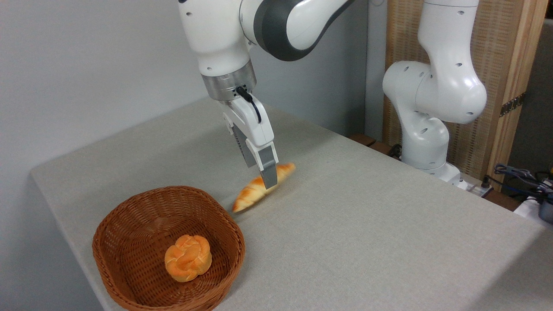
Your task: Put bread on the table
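While the round knotted roll rests alone in the wicker basket at the near corner, the task's own loaf lies beyond it, outside the rim. The bread, long and braided, has its near pointed end down towards the surface; whether that near tip touches the cloth cannot be told. The pincer is open above the bread about its middle, one finger showing in front of the crust. The step in hand is judged to be the placing: the loaf is out of the basket and low down by the surface, not held. The next move calls for a straight lift clear. The basket rim lies just beside the near tip and is the only thing close enough to interfere. Farther back the arm's base stands at the far edge, with cables and a wooden panel behind, well apart.
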Controlling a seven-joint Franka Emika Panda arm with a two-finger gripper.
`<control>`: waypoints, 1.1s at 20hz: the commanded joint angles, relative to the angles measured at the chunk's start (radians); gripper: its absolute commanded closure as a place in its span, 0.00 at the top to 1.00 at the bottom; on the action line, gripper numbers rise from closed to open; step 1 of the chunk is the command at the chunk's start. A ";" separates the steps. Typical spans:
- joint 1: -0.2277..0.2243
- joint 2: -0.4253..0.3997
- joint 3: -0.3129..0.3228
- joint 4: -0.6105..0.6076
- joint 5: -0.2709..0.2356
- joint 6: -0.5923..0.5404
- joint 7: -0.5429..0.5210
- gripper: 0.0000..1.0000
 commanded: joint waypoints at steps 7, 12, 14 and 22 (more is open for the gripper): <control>-0.006 0.184 0.016 0.495 0.003 -0.193 -0.168 1.00; -0.006 0.216 0.027 0.591 0.006 -0.193 -0.185 1.00; -0.006 0.216 0.028 0.592 0.006 -0.193 -0.187 1.00; -0.004 0.184 0.074 0.569 0.017 -0.239 -0.184 1.00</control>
